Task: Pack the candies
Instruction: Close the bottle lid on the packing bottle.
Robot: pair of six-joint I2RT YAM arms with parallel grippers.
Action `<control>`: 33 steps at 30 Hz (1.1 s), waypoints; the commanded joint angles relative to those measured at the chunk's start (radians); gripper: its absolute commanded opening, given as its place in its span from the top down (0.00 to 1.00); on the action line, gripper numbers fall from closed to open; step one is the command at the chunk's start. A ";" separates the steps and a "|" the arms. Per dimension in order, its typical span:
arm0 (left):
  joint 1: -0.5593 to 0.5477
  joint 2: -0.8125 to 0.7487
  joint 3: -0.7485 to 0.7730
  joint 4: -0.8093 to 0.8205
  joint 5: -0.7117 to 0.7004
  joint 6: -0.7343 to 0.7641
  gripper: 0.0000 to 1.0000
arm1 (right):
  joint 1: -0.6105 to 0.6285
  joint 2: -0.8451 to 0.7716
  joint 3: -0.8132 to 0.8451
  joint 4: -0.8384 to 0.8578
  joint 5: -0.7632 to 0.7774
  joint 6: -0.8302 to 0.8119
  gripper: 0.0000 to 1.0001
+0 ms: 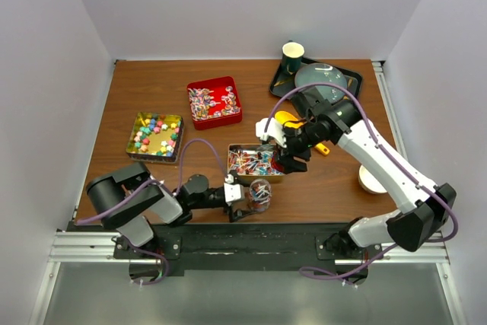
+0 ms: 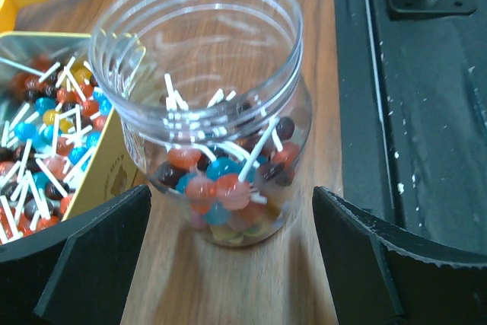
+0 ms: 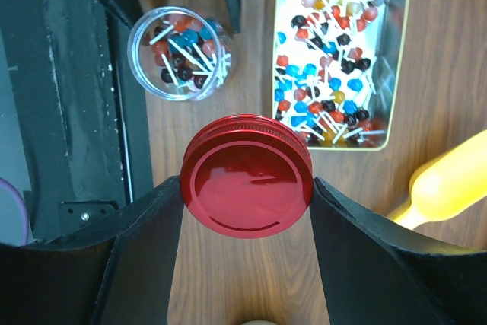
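A clear plastic jar (image 2: 205, 97) partly filled with small lollipops (image 2: 221, 180) stands open near the table's front edge (image 1: 259, 194). My left gripper (image 2: 232, 192) is open, a finger on each side of the jar's base, apart from it. My right gripper (image 3: 247, 180) is shut on a red round lid (image 3: 247, 188), held above the table right of the jar (image 3: 179, 52). A gold tin (image 1: 253, 161) holds many loose lollipops (image 3: 335, 58). Star-like candies fill a tin (image 1: 156, 135) at the left. Wrapped twists fill a red tin (image 1: 214, 102).
A yellow scoop (image 1: 288, 119) lies under the right arm, by the gold tin. A black tray (image 1: 351, 75) at the back right carries a green cup (image 1: 293, 55) and a grey plate. A white bowl (image 1: 373, 180) stands at the right. The black base rail (image 2: 426, 112) runs beside the jar.
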 commanded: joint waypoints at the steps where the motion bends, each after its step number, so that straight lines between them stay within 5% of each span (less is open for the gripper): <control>1: -0.012 0.076 -0.002 0.193 -0.051 0.036 0.09 | 0.045 0.008 0.031 -0.030 0.002 -0.032 0.48; 13: -0.072 0.395 0.054 0.530 -0.147 0.046 0.11 | 0.139 0.028 -0.029 -0.053 -0.001 -0.106 0.48; 33: -0.070 0.411 0.047 0.530 -0.230 0.095 0.19 | 0.288 0.121 -0.115 0.092 0.011 -0.080 0.48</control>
